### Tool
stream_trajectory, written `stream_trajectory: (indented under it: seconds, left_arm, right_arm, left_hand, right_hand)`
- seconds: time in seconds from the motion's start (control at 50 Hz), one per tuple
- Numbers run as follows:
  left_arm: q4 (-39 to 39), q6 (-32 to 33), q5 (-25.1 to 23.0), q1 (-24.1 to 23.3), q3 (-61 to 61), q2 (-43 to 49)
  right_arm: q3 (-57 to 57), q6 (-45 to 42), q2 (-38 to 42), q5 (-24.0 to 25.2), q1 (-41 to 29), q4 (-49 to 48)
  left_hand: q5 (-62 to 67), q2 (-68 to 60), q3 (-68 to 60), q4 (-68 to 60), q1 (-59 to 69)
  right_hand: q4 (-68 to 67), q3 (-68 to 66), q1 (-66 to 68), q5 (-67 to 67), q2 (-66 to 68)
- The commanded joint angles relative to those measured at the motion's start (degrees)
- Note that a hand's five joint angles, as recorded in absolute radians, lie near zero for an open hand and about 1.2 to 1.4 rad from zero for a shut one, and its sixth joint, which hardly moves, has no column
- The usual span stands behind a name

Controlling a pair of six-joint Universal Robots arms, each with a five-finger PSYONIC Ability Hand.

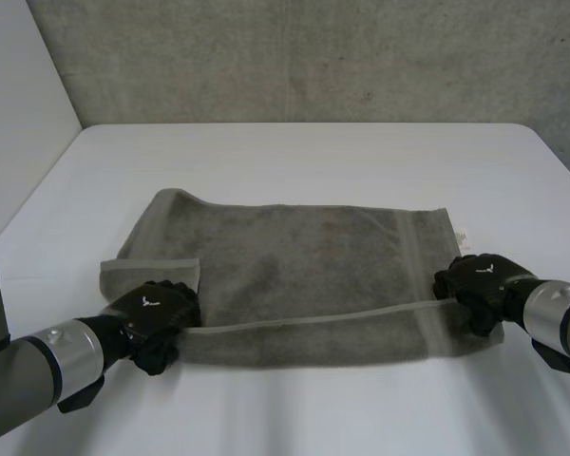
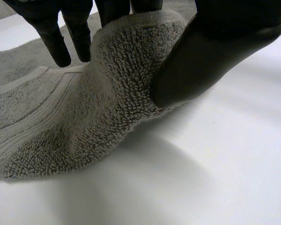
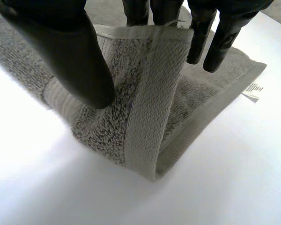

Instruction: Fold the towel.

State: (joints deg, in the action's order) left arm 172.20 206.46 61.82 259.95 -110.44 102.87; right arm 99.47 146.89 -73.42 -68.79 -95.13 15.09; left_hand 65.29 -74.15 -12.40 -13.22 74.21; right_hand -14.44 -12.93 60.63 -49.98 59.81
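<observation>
Head view: you see the grey towel (image 1: 304,271) spread across the middle of the white table (image 1: 313,157), long edges running left to right. The far part lies flat. The near long edge is taken up at both ends and runs as a band from hand to hand.

The left hand (image 1: 157,312) sits at the towel's near left corner, just beside a small flap of cloth turned over on the table. In the left wrist view, its thumb (image 2: 201,61) presses terry against the fingers (image 2: 56,40), so this hand is pinching the towel. From the pinch the cloth rises into a hump, then slopes down to the table.

The right hand (image 1: 480,280) sits at the near right corner. In the right wrist view, you see the hemmed edge doubled over and clamped between the thumb and the fingers behind it, so this hand also pinches the towel. The fold hangs down from the pinch and touches the table.

A small white label (image 3: 254,90) sticks out from the towel's short right edge, beyond the fingertips. A grey wall (image 1: 313,57) stands behind the table.
</observation>
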Motion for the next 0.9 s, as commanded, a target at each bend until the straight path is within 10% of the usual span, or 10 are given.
stream_trajectory:
  seconds: [0.02, 0.4, 0.62, 0.9]
  left_arm:
    - [3.1, 0.0, 0.1, -0.5, 0.3, 0.6]
    - [6.2, 0.9, 0.1, -2.0, 3.7, 7.3]
    - [-0.2, 12.3, 0.8, -0.2, 2.9, 3.5]
    - [-3.1, 12.7, 0.8, 1.6, 5.1, -1.3]
  right_arm:
    - [3.8, 0.8, -0.9, 4.7, 1.7, -0.7]
    - [5.0, 1.6, -6.9, 10.1, 9.9, -5.7]
    - [4.5, 1.4, -7.1, 12.5, 13.2, -5.4]
    - [0.3, 0.9, -8.6, 16.9, 11.0, -1.9]
  left_hand:
    - [-5.7, 4.5, 2.4, 3.2, -4.6]
    - [-19.7, 18.5, 2.4, 3.2, -18.6]
    - [-18.8, 17.7, 2.4, 3.2, -17.7]
    - [4.7, -5.9, 2.4, 3.2, 5.8]
  right_hand:
    - [4.4, 2.9, 19.4, -20.0, 20.2]
    - [4.4, 2.9, 19.4, -20.0, 20.2]
    - [4.4, 2.9, 19.4, -20.0, 20.2]
    - [4.4, 2.9, 19.4, -20.0, 20.2]
